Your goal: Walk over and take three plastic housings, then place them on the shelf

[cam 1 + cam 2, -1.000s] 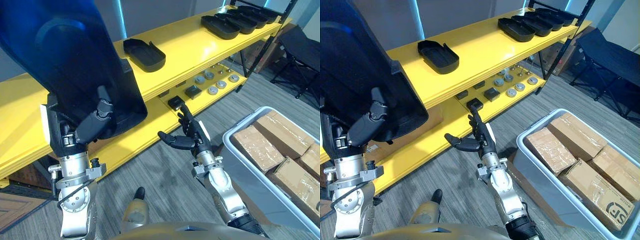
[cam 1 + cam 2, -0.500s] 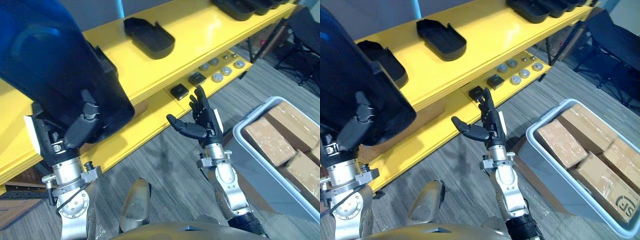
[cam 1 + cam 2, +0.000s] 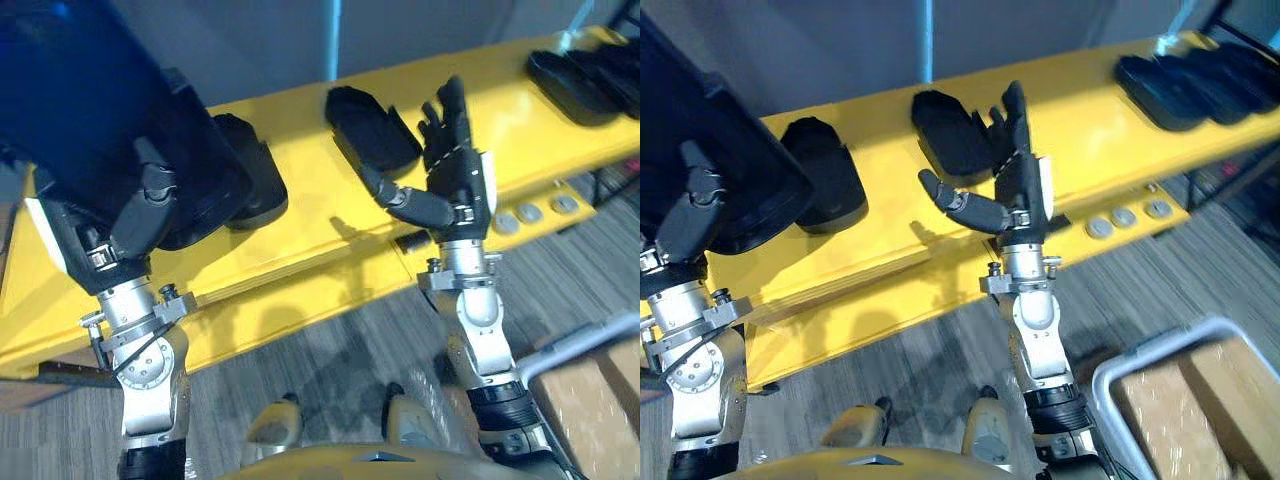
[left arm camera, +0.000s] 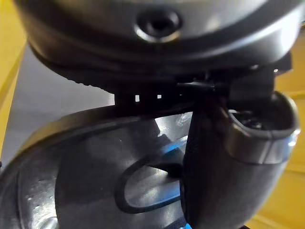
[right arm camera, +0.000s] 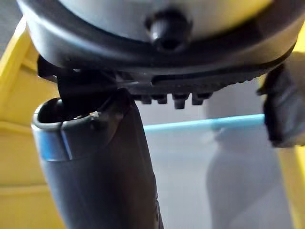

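**Mia:** What is the left hand [image 3: 105,250] doing?

**Ben:** It is holding a big housing [image 3: 90,110] up high. Its arm is standing straight up from below. Its thumb [image 3: 140,205] is curling over the housing's edge and pressing on it. The big dark housing is tipping over the hand and leaning toward the shelf [image 3: 310,235].

**Mia:** And the right hand [image 3: 452,170]?

**Ben:** It is holding nothing. It is pointing up with its fingers straight and a little spread. Its thumb is sticking out to the side, toward the left hand. The arm under it is standing up straight too.

**Mia:** Is it touching anything?

**Ben:** I cannot tell. It is showing in front of the yellow shelf, just beside the middle housing [image 3: 372,130].

**Mia:** What else is lying on the shelf?

**Ben:** A near housing [image 3: 255,185] is lying flat on top, half hiding behind the big housing. The middle housing is lying flat next to it, a bit apart. More far housings [image 3: 585,85] are sitting in a row at the right end.

**Mia:** Anything lower down?

**Ben:** Round discs [image 3: 530,212] are sitting on the lower board. A grey bin [image 3: 1140,365] with brown boxes [image 3: 1200,400] is sitting on the floor by the right arm.
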{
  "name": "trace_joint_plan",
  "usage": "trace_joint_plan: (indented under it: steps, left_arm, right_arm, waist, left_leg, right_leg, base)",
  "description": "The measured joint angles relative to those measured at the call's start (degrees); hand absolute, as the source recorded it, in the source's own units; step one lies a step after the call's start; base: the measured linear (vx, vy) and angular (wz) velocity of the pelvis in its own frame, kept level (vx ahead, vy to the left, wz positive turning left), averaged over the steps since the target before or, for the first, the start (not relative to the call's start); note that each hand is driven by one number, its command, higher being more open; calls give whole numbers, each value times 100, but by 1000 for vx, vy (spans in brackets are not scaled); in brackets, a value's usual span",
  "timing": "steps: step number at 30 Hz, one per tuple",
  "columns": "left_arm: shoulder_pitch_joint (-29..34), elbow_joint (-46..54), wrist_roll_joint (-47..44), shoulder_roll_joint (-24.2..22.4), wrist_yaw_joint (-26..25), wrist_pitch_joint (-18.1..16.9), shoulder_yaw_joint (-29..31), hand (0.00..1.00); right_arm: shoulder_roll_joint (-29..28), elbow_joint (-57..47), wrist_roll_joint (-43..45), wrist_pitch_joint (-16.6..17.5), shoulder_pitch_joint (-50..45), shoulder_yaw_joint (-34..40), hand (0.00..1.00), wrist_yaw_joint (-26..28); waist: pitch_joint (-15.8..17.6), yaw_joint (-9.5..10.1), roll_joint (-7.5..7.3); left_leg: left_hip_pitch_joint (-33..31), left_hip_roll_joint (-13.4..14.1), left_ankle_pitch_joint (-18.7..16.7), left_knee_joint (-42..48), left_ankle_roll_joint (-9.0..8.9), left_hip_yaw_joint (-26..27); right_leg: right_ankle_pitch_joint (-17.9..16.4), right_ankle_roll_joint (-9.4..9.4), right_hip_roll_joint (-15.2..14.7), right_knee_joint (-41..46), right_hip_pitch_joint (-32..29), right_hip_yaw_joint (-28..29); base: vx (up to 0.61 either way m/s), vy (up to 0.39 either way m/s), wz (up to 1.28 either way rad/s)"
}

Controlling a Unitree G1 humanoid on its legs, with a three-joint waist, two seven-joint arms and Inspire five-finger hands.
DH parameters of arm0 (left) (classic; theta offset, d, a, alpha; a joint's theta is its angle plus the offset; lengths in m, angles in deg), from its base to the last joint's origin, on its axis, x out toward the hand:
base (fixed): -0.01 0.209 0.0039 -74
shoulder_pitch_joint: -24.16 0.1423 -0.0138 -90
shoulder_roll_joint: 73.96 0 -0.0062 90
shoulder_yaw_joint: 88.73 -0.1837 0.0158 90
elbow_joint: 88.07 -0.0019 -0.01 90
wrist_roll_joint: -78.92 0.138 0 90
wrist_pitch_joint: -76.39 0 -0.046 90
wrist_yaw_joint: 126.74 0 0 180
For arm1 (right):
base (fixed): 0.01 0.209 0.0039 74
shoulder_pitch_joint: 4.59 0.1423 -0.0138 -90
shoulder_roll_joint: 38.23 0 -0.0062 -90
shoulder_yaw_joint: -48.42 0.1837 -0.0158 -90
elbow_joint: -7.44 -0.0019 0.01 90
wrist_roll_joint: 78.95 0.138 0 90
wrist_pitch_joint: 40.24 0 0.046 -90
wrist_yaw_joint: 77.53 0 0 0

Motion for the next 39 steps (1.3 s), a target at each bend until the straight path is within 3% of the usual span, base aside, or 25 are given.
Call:
trace_joint_plan:
  steps: [1, 2, 4, 7, 12, 18, 22, 24, 25, 26, 28, 29, 30, 31, 32, 33, 34, 35, 36, 37, 38, 39]
  left_arm:
    - [72, 16, -20, -110, 17, 18, -27, 0]
    - [213, 17, -158, -225, 143, 23, -62, 0]
    - [211, 39, -192, -303, 334, 24, -104, 0]
    - [213, 230, -380, -381, 609, -1, -213, 0]
    - [212, 363, -369, -409, 684, -90, -404, 0]
    - [484, 390, -334, -415, 714, 38, -526, 0]
    - [857, 302, -314, -487, 676, 138, -663, 0]
    - [884, 199, -255, -553, 548, 138, -611, 0]
    - [876, 188, -250, -621, 498, 130, -590, 0]
    - [872, 176, -198, -618, 443, 109, -590, 0]
    - [873, -90, 128, -611, 217, -16, -535, 0]
    - [872, -163, 149, -605, 196, -23, -536, 0]
    - [874, -310, 182, -605, 182, -51, -538, 0]
    - [873, -396, 235, -602, 218, -53, -539, 0]
    - [854, -434, 242, -578, 263, -67, -541, 0]
    - [797, -458, 132, -526, 451, -72, -550, 0]
    - [746, -465, -173, -411, 680, -74, -559, 0]
    - [751, -477, -318, -374, 766, -71, -578, 0]
    - [750, -494, -530, -331, 833, 12, -598, 0]
    - [749, -492, -576, -321, 849, 30, -594, 0]
    - [738, -494, -642, -285, 858, 38, -586, 0]
    - [732, -493, -824, -238, 924, 44, -634, 0]
  right_arm:
    - [91, -90, 65, 14, 23, 30, 100, 42]
    - [250, -279, 322, 23, 48, 131, 100, 179]
    - [304, -461, 559, 20, 38, 397, 100, 276]
    - [237, -729, 589, 18, -276, 849, 100, 278]
    - [-107, -741, 691, -116, -1073, 828, 100, 524]
    - [-502, -711, 949, -167, -1297, 525, 100, 683]
    - [-588, 51, 1906, -313, -1308, 245, 100, 1018]
    - [-609, 391, 2004, -466, -1321, 115, 100, 1144]
    - [-615, 403, 2002, -529, -1344, 14, 100, 1217]
    - [-626, 403, 2004, -530, -1335, -6, 100, 1267]
    - [-618, 404, 2004, -521, -1207, -203, 100, 1379]
    - [-610, 404, 2006, -505, -1143, -275, 100, 1380]
    - [-546, 404, 2010, -423, -1007, -430, 100, 1381]
    - [-432, 403, 2021, -336, -890, -555, 100, 1394]
    - [-419, 403, 2019, -320, -862, -571, 100, 1393]
    - [-450, 408, 1998, -283, -845, -575, 100, 1311]
    - [-558, 574, 1987, -248, -827, -571, 100, 1198]
    - [-609, 690, 1976, -251, -825, -610, 100, 1153]
    - [-719, 963, 1935, -252, -834, -675, 100, 1070]
    - [-779, 1076, 1903, -265, -835, -714, 100, 1032]
    - [-822, 1061, 1799, -278, -869, -742, 100, 983]
    - [-835, 964, 1754, -277, -925, -751, 100, 968]
  waist:
    - [-61, 33, 151]
    - [-176, 29, 338]
    - [-204, -76, 364]
    - [-255, -68, 416]
    - [-323, -81, 354]
    - [-390, -125, 251]
    - [-351, -126, 271]
    - [-314, -93, 313]
    - [-236, -107, 301]
    - [-197, -110, 314]
    - [-151, -131, 272]
    - [-158, -144, 284]
    - [-211, -168, 370]
    - [-299, -233, 516]
    - [-324, -259, 544]
    - [-345, -294, 525]
    - [-196, -242, 225]
    - [-170, -191, 171]
    - [-167, -130, 121]
    - [-142, -76, 164]
    - [-143, -110, 162]
    - [-171, -138, 123]
  left_leg:
    - [-41, 214, 13, 2, -35, 77]
    - [-22, 600, 152, -131, -40, 567]
    - [7, 836, 455, -292, 20, 1296]
    - [112, 1011, 782, -690, -18, 2205]
    - [163, 824, 1019, -1150, 5, 2157]
    - [163, 666, 1208, -1334, 46, 2138]
    - [-292, 581, 1170, -445, 136, 2054]
    - [-312, 519, 1223, -450, 292, 2072]
    - [-384, 575, 1032, -272, 666, 2223]
    - [-437, 659, 1023, -96, 663, 2286]
    - [-519, 1004, 1040, 464, 634, 2274]
    - [-519, 1028, 1049, 556, 611, 2209]
    - [-505, 1110, 1073, 653, 568, 2043]
    - [-489, 1142, 994, 629, 412, 2045]
    - [-432, 1087, 730, 555, 140, 2132]
    - [-309, 952, 312, 386, -334, 2331]
    - [-317, 694, 244, 565, -201, 2453]
    - [-342, 661, 177, 655, -136, 2487]
    - [-368, 665, 109, 721, -26, 2590]
    - [-314, 736, 108, 620, 43, 2672]
    - [-295, 770, 159, 502, 121, 2647]
    - [-206, 756, 287, 236, 179, 2628]
  right_leg:
    - [47, -86, 159, -85, 89, -180]
    - [13, -251, 359, -366, 408, -586]
    - [-17, -345, 385, -584, 773, -1071]
    - [-17, -429, 407, -793, 1045, -1534]
    - [107, -347, 323, -1091, 1184, -1693]
    - [243, -276, 206, -1272, 1228, -1761]
    - [155, -322, 48, -1136, 1321, -2026]
    - [73, -340, -84, -1086, 1386, -2117]
    - [70, -318, -228, -1023, 1400, -2264]
    - [59, -307, -304, -957, 1393, -2268]
    - [2, -176, -766, -723, 1332, -2138]
    - [-5, -91, -874, -656, 1288, -2077]
    - [-19, 111, -1045, -561, 1162, -1933]
    - [1, 278, -1110, -546, 1121, -1808]
    - [30, 337, -1180, -546, 1107, -1720]
    - [94, 363, -1326, -581, 1097, -1503]
    - [364, 229, -1560, -647, 1123, -1282]
    - [606, 209, -1573, -706, 1112, -1217]
    - [1123, 18, -1540, -782, 1072, -1304]
    - [1260, -66, -1447, -813, 1048, -1410]
    - [1032, -12, -1212, -626, 1038, -1351]
    - [532, 84, -830, -413, 1051, -1333]
  base:
    - [220, -522, 104]
    - [150, -352, 84]
    - [114, -300, 113]
    - [59, -157, 87]
    - [-17, 2, 25]
    - [-14, 33, 10]
    - [-12, 29, 39]
    - [-75, 73, 32]
    - [-67, 76, 34]
    - [-93, 155, 27]
    - [-52, 226, 1]
    - [-22, 347, -13]
    - [0, 451, -8]
    - [9, 484, 1]
    - [34, 535, 24]
    - [23, 529, 19]
    - [-6, 580, 7]
    - [-52, 546, -14]
    - [-62, 432, -23]
    - [-41, 308, -12]
    - [6, 188, 1]
    - [22, 119, 18]
